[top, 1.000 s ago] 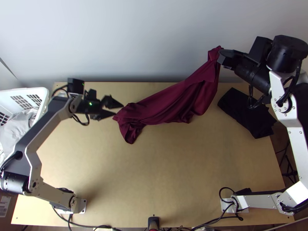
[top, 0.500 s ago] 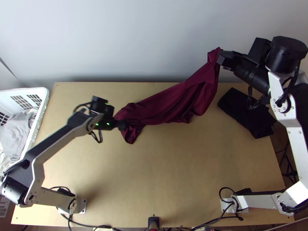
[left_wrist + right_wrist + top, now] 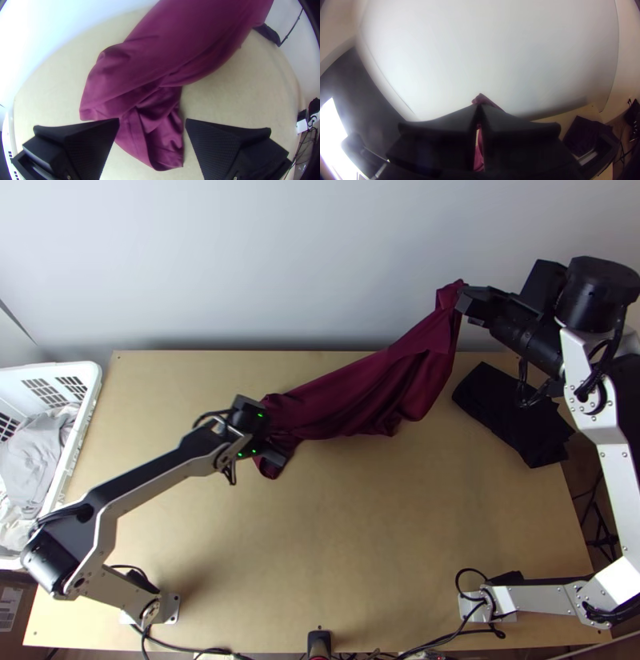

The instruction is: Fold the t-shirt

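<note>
Top view, right gripper: the black gripper [image 3: 462,294] is between 1 and 2 o'clock from the centre, raised against the pale wall [image 3: 264,268] behind.
Right fingers: closed together in the right wrist view [image 3: 479,108], pinching a small gathered bit of cloth at the tips.
Left gripper: the black gripper [image 3: 268,446] is at about 9 o'clock, over the cloth's lower end.
Left fingers: spread wide apart in the left wrist view [image 3: 152,123], gripping nothing; the cloth's end shows between and beyond them. Whether they touch it, I cannot tell.
T-shirt: the dark red, soft cloth t-shirt [image 3: 352,396] hangs from the right gripper and slants down towards 8 o'clock, its lower part bunched and creased on the light wooden table [image 3: 344,540].
Dark cloth: a black, folded piece [image 3: 512,420] lies on the table at 3 o'clock, near the right arm.
Basket: a white plastic basket [image 3: 90,374] with slotted sides stands at 9 o'clock, holding bunched pale grey cloth [image 3: 32,456].
Label: a pale printed label [image 3: 9,606] at about 8 o'clock, by the picture's edge; its print is too small to tell.
</note>
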Robot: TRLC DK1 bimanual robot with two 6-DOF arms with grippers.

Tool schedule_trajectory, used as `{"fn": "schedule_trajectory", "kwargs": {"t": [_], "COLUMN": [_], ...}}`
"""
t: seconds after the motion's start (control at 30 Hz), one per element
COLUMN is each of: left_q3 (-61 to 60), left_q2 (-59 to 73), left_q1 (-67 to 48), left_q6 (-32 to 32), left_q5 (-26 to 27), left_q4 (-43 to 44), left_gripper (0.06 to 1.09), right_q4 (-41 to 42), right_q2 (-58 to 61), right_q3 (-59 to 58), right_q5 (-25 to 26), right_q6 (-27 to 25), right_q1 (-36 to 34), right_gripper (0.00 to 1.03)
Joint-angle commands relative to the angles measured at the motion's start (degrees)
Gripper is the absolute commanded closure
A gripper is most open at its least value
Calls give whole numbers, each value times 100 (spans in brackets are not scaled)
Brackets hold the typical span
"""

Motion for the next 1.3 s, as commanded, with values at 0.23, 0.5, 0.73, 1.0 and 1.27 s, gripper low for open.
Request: {"fn": "schedule_trajectory", "kwargs": {"t": [0.23,0.5,0.73,1.0,1.27], "left_q3": [37,81,178,160,11], "left_q2": [745,956,929,508,-538], "left_q1": [-286,-189,48,338,426], "left_q6": [657,736,736,648,499], "left_q5": [-1040,-1243,-1366,-1357,-1216], "left_q4": [798,1018,1097,816,429], "left_gripper": [12,12,24,105,105], "right_q4": [2,2,2,37,90], "right_q2": [-98,-142,-159,-168,-159], "right_q3": [-59,-173,-331,-375,-384], "right_q5": [-2,-2,-2,7,7], "right_q6": [8,8,8,-9,-9], "right_q1": [-69,-60,-60,-69,-69], "right_gripper": [100,100,100,100,100]}}
